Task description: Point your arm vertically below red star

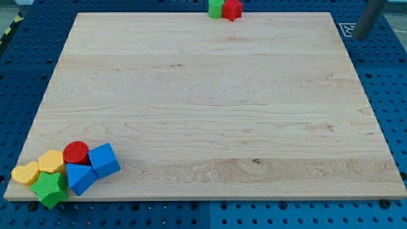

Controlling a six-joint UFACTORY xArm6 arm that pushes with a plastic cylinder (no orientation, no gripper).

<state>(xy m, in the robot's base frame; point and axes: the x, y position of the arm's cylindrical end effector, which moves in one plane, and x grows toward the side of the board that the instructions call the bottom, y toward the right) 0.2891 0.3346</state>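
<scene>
Beside green block [216,8], red star [232,9]

Pale grained wooden board [210,102]; matt plastic-looking red star [233,9].

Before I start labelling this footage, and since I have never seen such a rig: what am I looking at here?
This is one camera looking down at a wooden board lying on a blue perforated bench. The machine is a robot arm with no claw, so nothing is held; it ends in a dark rod that pushes blocks. Only part of the rod shows, at the view's top right beyond the board's corner. My tip is far from every block.

At the view's top edge a green block touches the red star. At the bottom left is a cluster: a red cylinder, two blue blocks, two yellow blocks and a green star.
</scene>
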